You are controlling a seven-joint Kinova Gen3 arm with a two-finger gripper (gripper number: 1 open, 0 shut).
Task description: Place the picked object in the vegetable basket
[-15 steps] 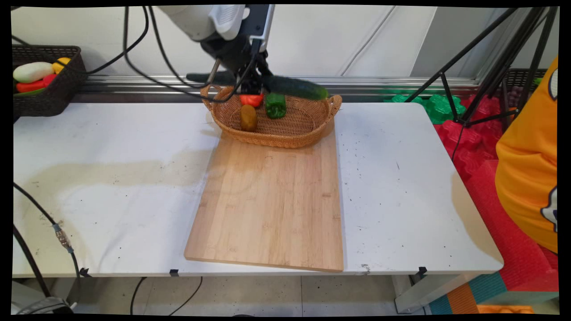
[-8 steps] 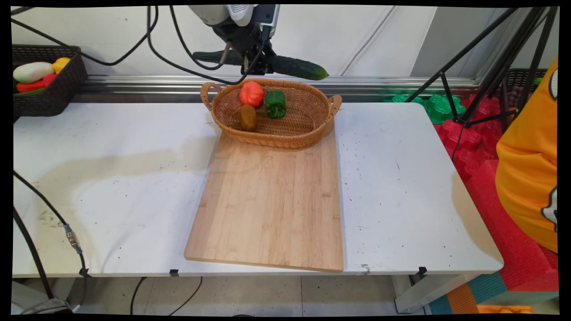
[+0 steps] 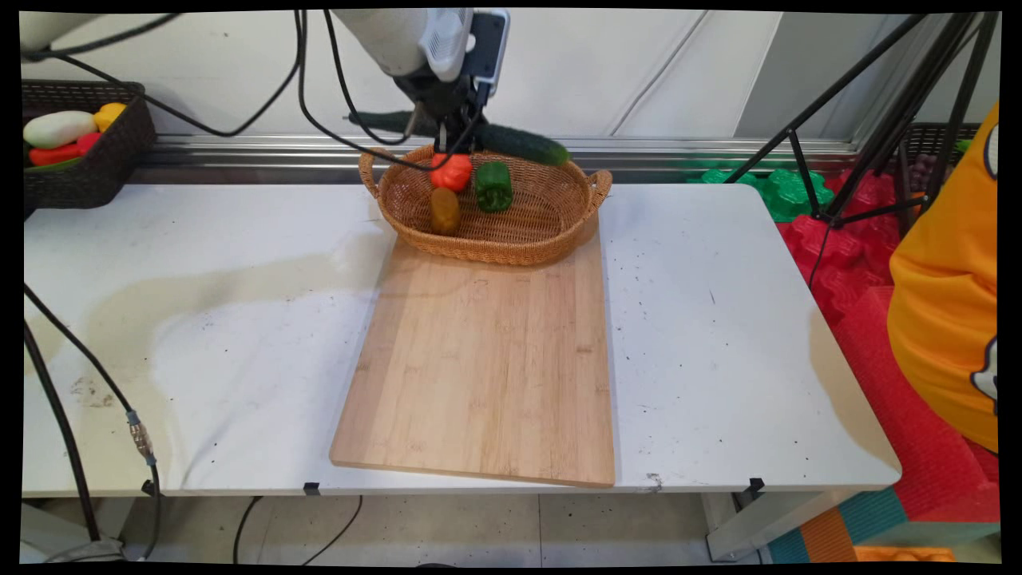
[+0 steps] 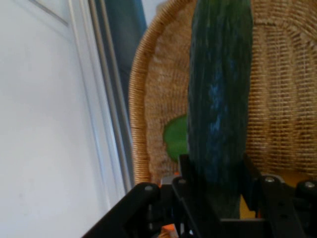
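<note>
The gripper [image 3: 453, 137] is clamped across the middle of a long dark cucumber [image 3: 523, 144], which lies roughly level in its hold and juts toward 3 o'clock, balanced because the grasp sits near its centre. It hangs just above the 12 o'clock rim of the wicker basket [image 3: 559, 239], clear of the orange pepper [image 3: 452, 172], green pepper [image 3: 493, 186] and brown piece [image 3: 444, 211] inside. The basket rests on the far end of the wooden board [image 3: 487, 367] on the table [image 3: 718, 319].
</note>
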